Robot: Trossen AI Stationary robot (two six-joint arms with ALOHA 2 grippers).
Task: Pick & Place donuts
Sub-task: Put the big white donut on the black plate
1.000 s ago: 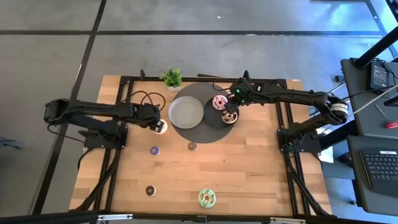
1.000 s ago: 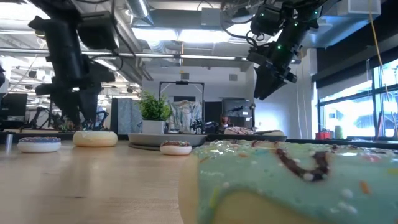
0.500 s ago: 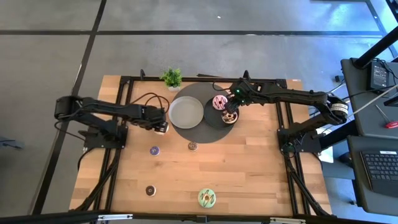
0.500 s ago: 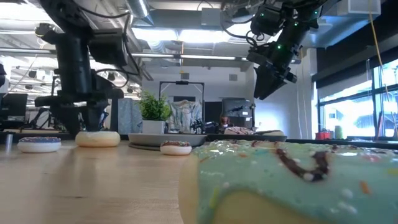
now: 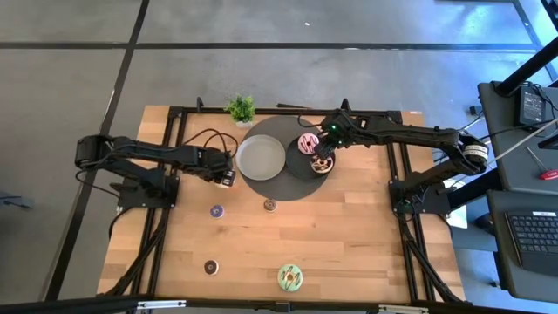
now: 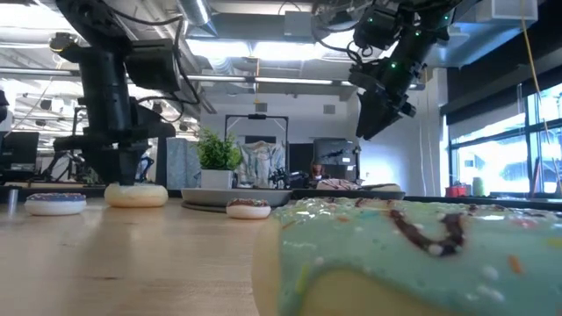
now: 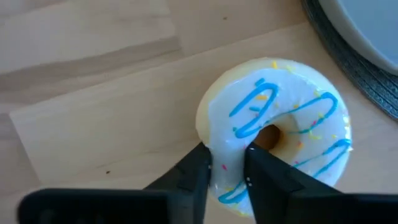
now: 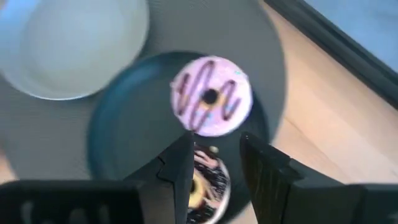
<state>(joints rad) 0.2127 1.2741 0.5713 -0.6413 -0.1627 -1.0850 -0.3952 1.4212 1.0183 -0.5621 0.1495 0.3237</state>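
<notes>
On the table (image 5: pixel 349 235), your left pincer (image 7: pixel 227 167) pinches the white donut's (image 7: pixel 277 127) ring beside the light plate (image 5: pixel 261 158); lift next. Right pincer (image 8: pixel 214 152) hovers open above the dark plate (image 8: pixel 124 134).

The right gripper (image 8: pixel 214 163) hangs above a dark plate (image 8: pixel 124 149), its two dark fingers (image 8: pixel 180 165) spread apart. A pink donut (image 8: pixel 211 95) with dark drizzle lies flat on the plate, beyond the fingertips. A chocolate donut (image 8: pixel 205 183) with sprinkles lies on the same plate, seen in the gap between the fingers and just beside the pink one. A light grey plate (image 8: pixel 74 46) sits near the dark plate on a round grey mat (image 8: pixel 37 130). Wooden tabletop (image 8: pixel 336 118) shows beyond the mat.
</notes>
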